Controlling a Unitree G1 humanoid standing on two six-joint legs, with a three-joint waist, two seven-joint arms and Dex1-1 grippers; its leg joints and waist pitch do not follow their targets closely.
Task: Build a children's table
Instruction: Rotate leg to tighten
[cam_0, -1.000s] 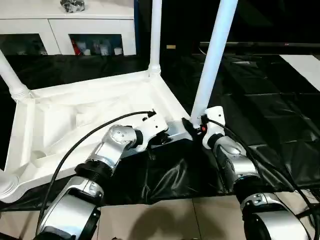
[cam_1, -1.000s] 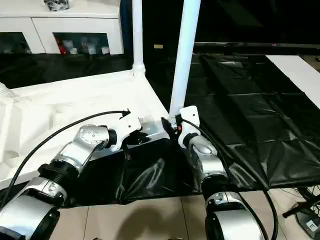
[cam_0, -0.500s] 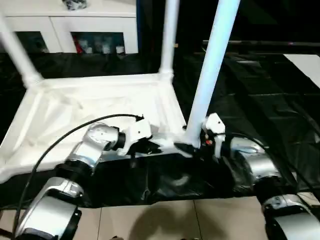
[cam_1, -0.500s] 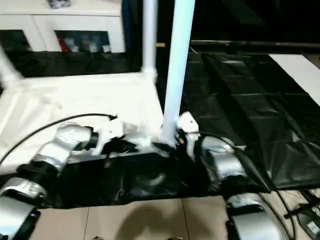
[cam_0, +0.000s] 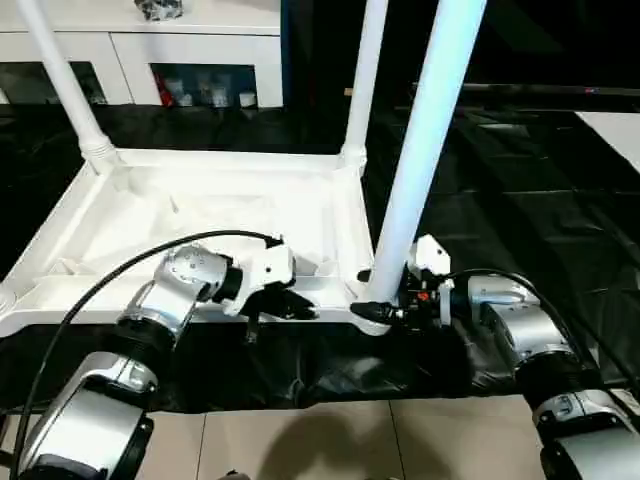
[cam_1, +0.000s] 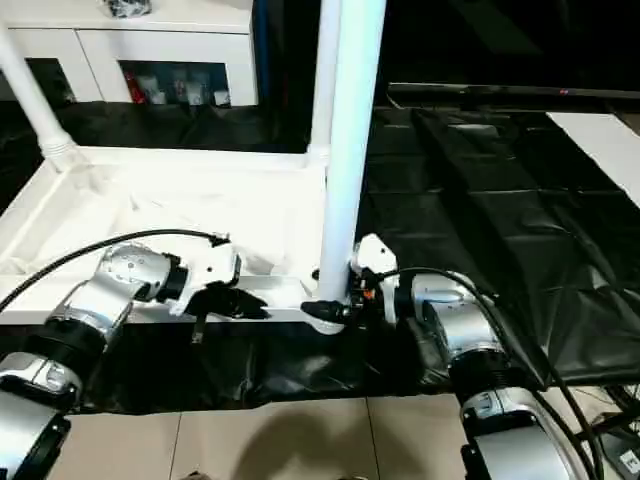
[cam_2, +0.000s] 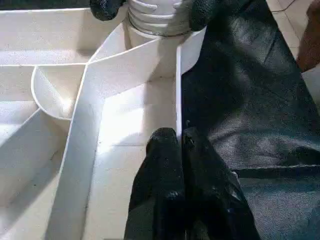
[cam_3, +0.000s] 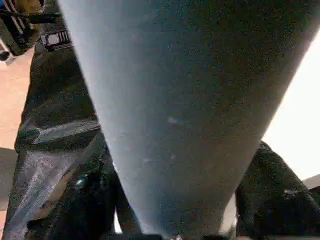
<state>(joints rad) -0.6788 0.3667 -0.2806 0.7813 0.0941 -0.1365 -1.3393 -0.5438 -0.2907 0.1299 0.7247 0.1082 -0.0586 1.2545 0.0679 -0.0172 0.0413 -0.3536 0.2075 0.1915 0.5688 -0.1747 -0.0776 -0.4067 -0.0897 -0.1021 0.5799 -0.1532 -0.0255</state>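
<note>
My right gripper (cam_0: 385, 308) clasps the base of the near table leg (cam_0: 425, 150), its black fingers (cam_2: 200, 9) set on either side of the tube where it enters the corner socket at about five o'clock on the upturned tabletop (cam_0: 215, 215). My left gripper (cam_2: 179, 150), fingers closed on either side of the thin wall, pinches the near rim of the tabletop just beside that corner. Over the last second the whole table has swung round on the black-draped table (cam_0: 520, 190), so its near edge now lies square to me, and both wrists have turned with it. Legs stand upright at eleven o'clock (cam_0: 62, 85) and one o'clock (cam_0: 365, 80). I judge the assembly nearly finished, with this leg being seated.
</note>
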